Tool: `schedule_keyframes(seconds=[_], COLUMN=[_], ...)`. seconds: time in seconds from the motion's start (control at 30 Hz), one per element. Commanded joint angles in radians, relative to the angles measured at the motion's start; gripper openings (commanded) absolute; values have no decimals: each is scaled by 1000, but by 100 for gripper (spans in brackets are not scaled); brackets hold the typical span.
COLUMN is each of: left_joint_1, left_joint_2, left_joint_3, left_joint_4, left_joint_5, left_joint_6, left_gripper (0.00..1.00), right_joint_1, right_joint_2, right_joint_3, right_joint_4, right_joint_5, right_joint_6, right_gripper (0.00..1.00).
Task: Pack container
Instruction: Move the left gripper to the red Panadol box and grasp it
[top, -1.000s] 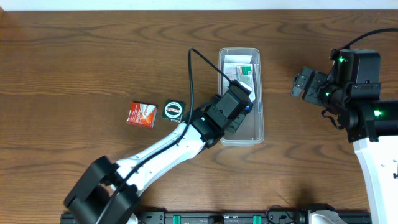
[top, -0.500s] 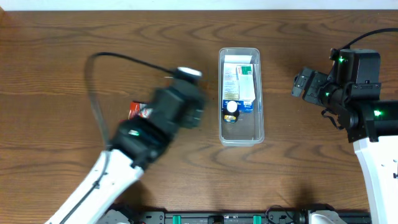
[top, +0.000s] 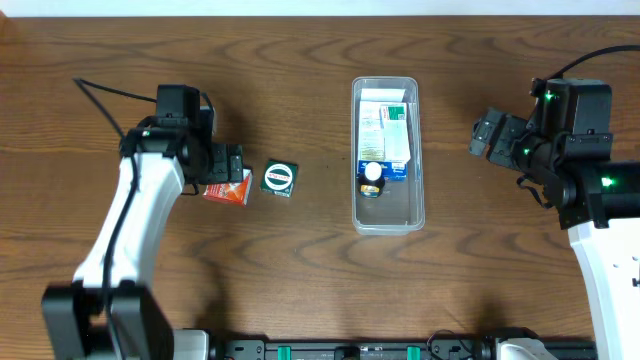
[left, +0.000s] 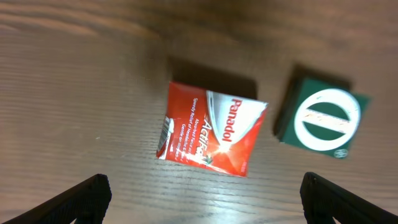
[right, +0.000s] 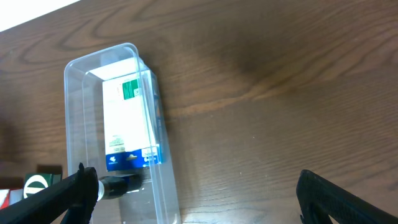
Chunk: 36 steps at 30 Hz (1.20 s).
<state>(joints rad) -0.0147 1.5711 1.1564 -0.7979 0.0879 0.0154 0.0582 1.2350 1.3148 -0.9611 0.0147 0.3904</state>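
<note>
**OVERHEAD**
- Container (top: 390, 212): long clear bin, centre-right on tabletop (top: 300, 60), long axis running away from robot; white label at far end.
- In container: white/green carton w/ blue end (top: 385, 135) lying in far half; small dark bottle w/ white cap (top: 372, 175) touching carton's near end; near part of the floor bare.
- Red box (top: 232, 188): flat on tabletop, well left of container, outside it.
- Green box (top: 279, 177): just right of red box, btwn it & container; close to red box, not touching.
- L end effector (top: 222, 165): above red box's far-left part, hiding some of it.
- R end effector (top: 487, 135): right of container, apart from it, nothing in it.

**LEFT WRIST**
- L fingers (left: 87, 196): two dark tips at bottom corners, spread wide; only wood btwn them, no grip on anything.
- Red box: "Panadol" in white, a bit skewed, sits higher in frame than the tips, no contact w/ either.
- Green box: white ring on top, upper right, slightly blurred, narrow gap to red box.

**RIGHT WRIST**
- R fingers (right: 323, 190): tips at bottom corners, wide apart, empty.
- Container: left side of frame, beyond L-hand tip, not touched.
- Contents: carton w/ blue end toward cam; bottle standing at that end.
- Bottom-left corner: part of green box + sliver of red, outside container.
</note>
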Motion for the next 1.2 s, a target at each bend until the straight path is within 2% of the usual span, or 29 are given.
schedule_keyframes(seconds=[0.0,0.77,0.97,1.17], left_joint_1=[3,2,2,2], left_joint_2=[68,340,339,250], left_joint_3=[3,3,4,6], left_joint_4=[5,73,69,37], left_joint_5=[59,50,50,50], left_joint_6=[90,119,119,103], left_gripper=[98,99,79,73], right_joint_1=[-6,-6,-6,-6], right_joint_2=[-5,-5,-5,-5], right_joint_3=[14,14,14,14], right_joint_4=[-1,-1,-1,-1], right_joint_5=[-4,-4,-4,-4], right_joint_6=[5,5,5,5], right_gripper=[99,99,99,99])
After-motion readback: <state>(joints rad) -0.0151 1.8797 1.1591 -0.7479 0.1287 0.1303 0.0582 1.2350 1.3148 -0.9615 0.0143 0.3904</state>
